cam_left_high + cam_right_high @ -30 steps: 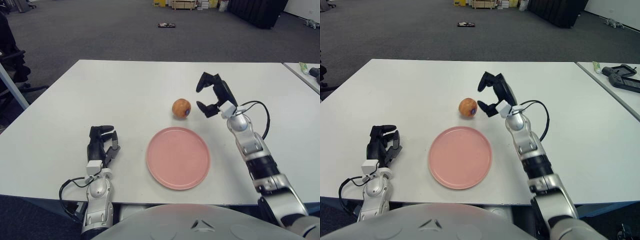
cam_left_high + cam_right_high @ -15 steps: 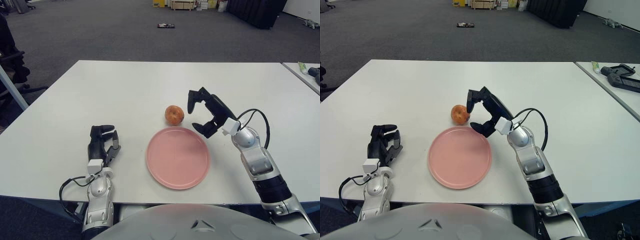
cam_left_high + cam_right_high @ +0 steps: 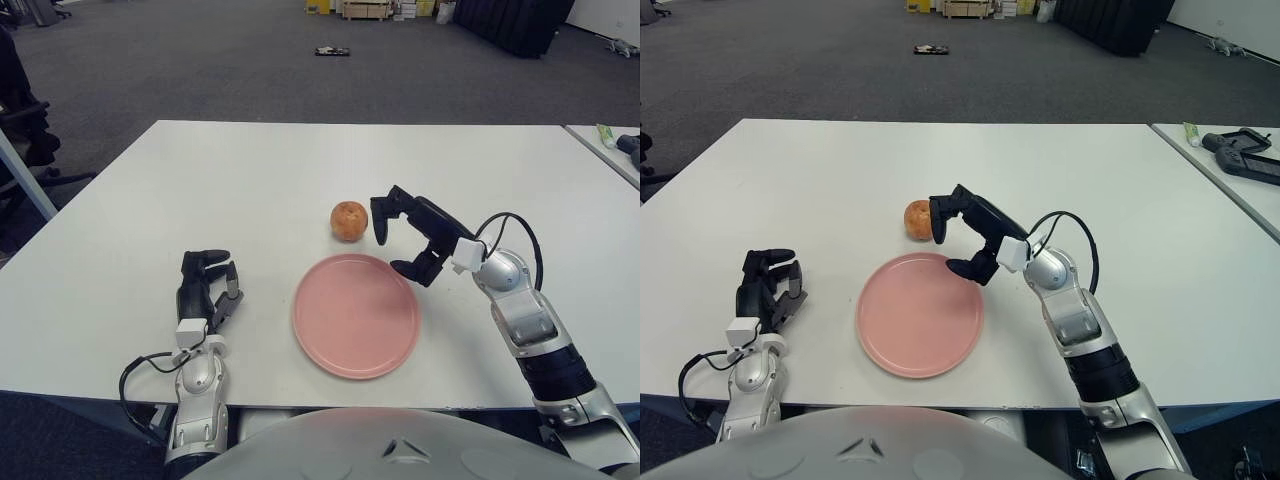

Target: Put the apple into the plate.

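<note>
Not grasped yet: your right robot hand (image 3: 405,238) sits wide open just right of the apple (image 3: 348,220), plate (image 3: 356,315) still empty.

Apple (image 3: 348,220): small, round, orange-red with a paler yellowish patch; sits on the white table top, about midway between the left and right edges and roughly central front to back.
Apple, relation to plate: just beyond the plate's far rim, apart from it, not in it.
Plate (image 3: 356,315): round, flat, plain pink, shallow raised rim; lies level, right way up, nothing in it.
Plate, position: near the table's front edge, roughly midway along it.
</note>
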